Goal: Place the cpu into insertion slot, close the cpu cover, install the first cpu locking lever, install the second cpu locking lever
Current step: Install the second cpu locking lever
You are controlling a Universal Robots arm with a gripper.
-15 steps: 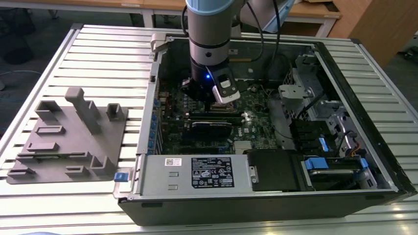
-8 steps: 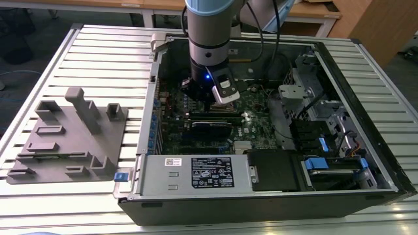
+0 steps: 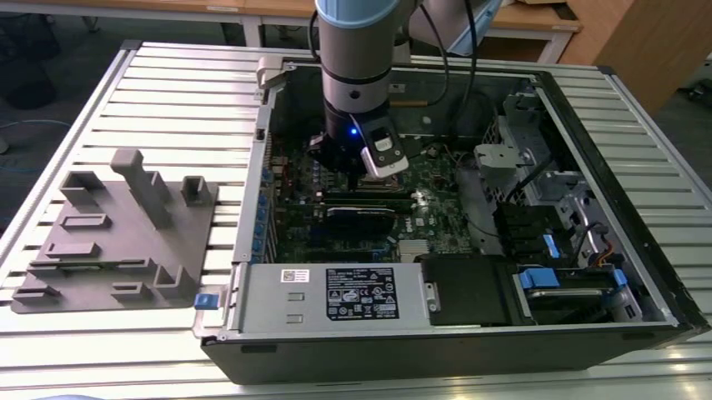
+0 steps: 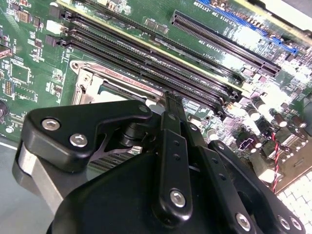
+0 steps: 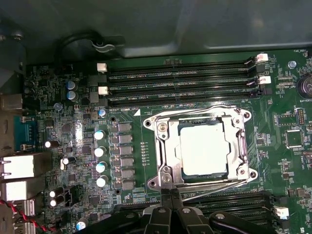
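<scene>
In the first wrist view the cpu (image 5: pixel 202 148) lies flat in the insertion slot (image 5: pixel 247 117) on the green board. The cpu cover (image 5: pixel 167 146), a silvery frame, lies down around it, and the chip's pale top shows through its window. Thin wire levers run along two opposite sides of the socket. My gripper (image 5: pixel 171 197) is shut, its black fingertips pressed together at the socket's edge, close to a lever end; I cannot tell whether they touch it. The second wrist view has the gripper (image 4: pixel 169 100) just past the cover (image 4: pixel 87 80). In the exterior view the gripper (image 3: pixel 347 177) is low inside the open computer case.
Long black memory slots (image 5: pixel 180 83) flank the socket on two sides. Several upright capacitors (image 5: pixel 100 151) stand beside it. Case walls (image 3: pixel 262 167), a power supply (image 3: pixel 333 292) and drive bays (image 3: pixel 556 250) ring the board. A grey fixture (image 3: pixel 122 233) lies on the slatted table at the exterior view's left.
</scene>
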